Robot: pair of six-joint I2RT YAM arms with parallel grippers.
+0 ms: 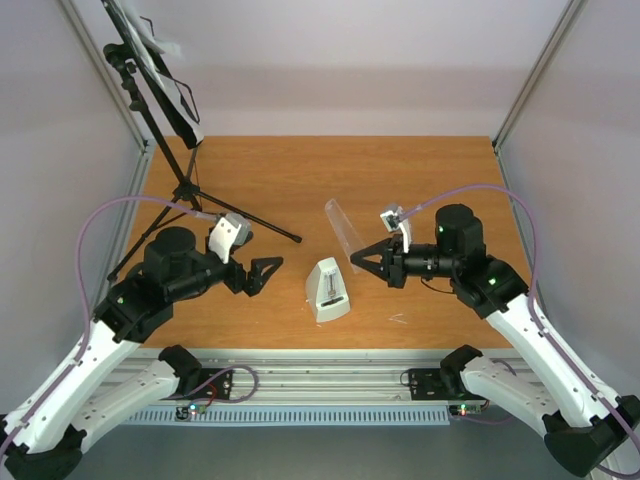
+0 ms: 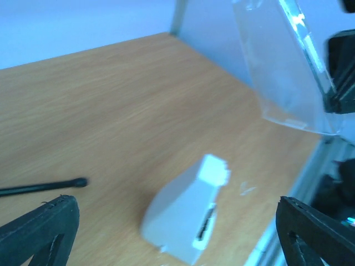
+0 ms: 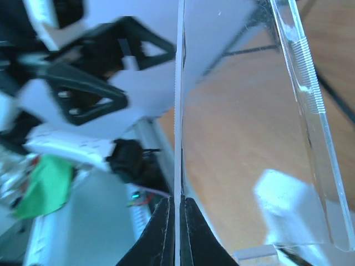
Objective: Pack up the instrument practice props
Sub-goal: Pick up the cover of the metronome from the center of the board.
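Wooden table [image 1: 300, 180] inside pale walls. Far left corner: black tripod music stand [image 1: 160, 110], upright, white sheet-music pages [image 1: 163, 45] on its desk. Left gripper [image 1: 266, 276] spread wide, holding nothing, near the metronome [image 1: 327, 290]. Metronome: pale wedge, standing mid-table, uncovered. Clear plastic cover [image 1: 345, 230] is raised beside it, pinched by its edge in the closed right gripper [image 1: 356, 258].
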